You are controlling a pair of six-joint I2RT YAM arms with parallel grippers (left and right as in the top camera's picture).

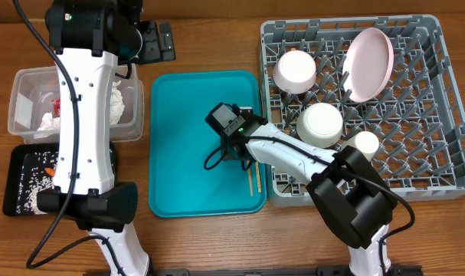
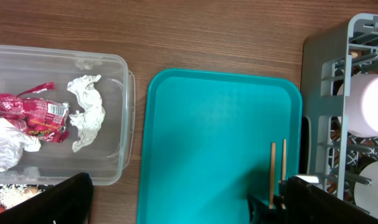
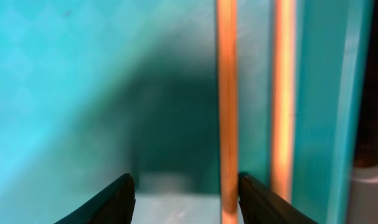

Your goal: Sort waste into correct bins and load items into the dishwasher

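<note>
the right end effector [image 3: 185, 193] hangs open over the teal tray [image 3: 64, 68], where two chopsticks [image 3: 226, 93] lie near its rim, one just inside a fingertip [image 3: 263, 204]. the left end effector [image 2: 189, 208] is wide open, empty.

Left gripper [image 2: 189, 202] wide, right gripper [image 3: 185, 190] parted

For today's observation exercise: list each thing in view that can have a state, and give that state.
Left gripper, open, empty.
Right gripper, open, low over chopsticks.
Chopsticks, lying on the teal tray.
Plate, on edge in the rack.
Bowls, in the rack.
Cup, in the rack.
Clear tub, holds wrapper and tissues.
Black tray, holds scraps.
</note>
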